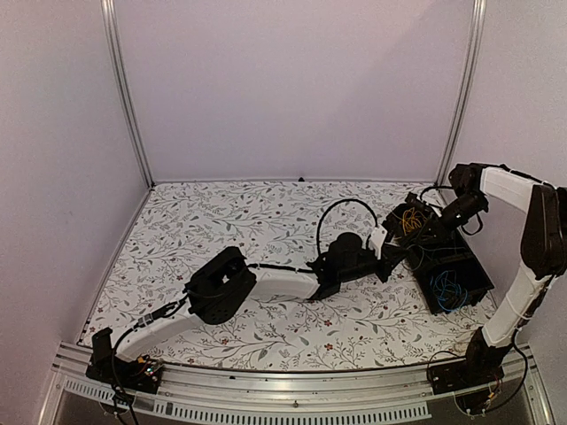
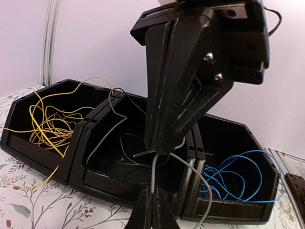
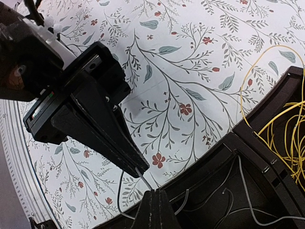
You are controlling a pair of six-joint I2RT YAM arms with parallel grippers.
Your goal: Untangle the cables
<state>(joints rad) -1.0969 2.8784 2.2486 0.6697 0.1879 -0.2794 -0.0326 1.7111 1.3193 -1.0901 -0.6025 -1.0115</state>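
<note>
**Grey cable held over the middle compartment**

On the table [image 1: 266, 230] stood a black three-compartment bin [image 2: 81, 162], with yellow cables [image 2: 47, 126] and blue cables [image 2: 231, 171] in its outer compartments. The left pincer [image 2: 152, 195] and right pincer [image 2: 159, 150] both pinched the grey cable [image 2: 153, 174] above the middle one. The next move probably called for one pincer to release and the other to lower the cable in

We see a black three-part bin [image 1: 465, 258] standing on the right of our flowered tablecloth [image 1: 239, 221], with pale walls [image 1: 292, 88] behind.
</note>
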